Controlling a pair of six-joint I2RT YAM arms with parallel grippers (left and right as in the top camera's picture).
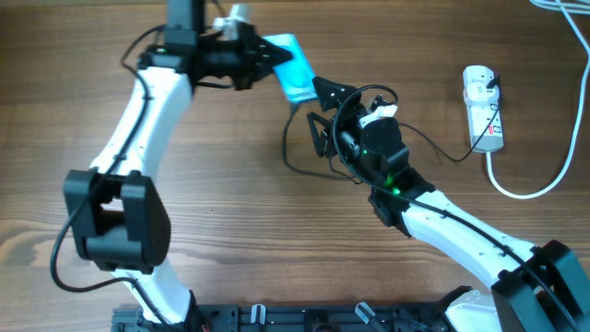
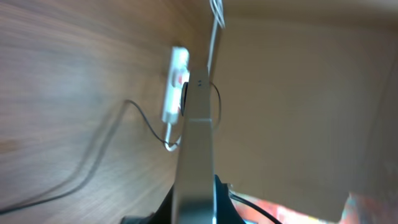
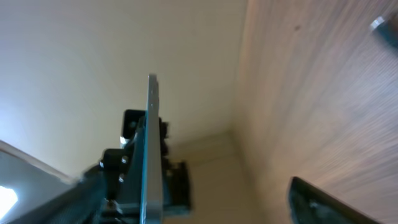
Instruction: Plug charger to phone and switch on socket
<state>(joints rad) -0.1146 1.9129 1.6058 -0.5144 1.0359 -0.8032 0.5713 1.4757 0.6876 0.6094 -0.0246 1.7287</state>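
Observation:
My left gripper [image 1: 265,53] is shut on the phone [image 1: 295,70] and holds it tilted above the table at the back centre, with the cyan screen showing. In the left wrist view the phone [image 2: 196,143] is edge-on between the jaws. My right gripper [image 1: 323,112] is open just below the phone's lower end, with its fingers apart. The phone's edge also shows in the right wrist view [image 3: 151,149]. The thin black charger cable [image 1: 433,146] runs from the socket [image 1: 481,103] and passes beneath the right gripper. Its tip is hidden.
The socket's thick white cord [image 1: 544,180] curves along the right edge of the table. The socket [image 2: 176,84] and the black cable [image 2: 118,127] also show in the left wrist view. The arm bases stand at the front edge.

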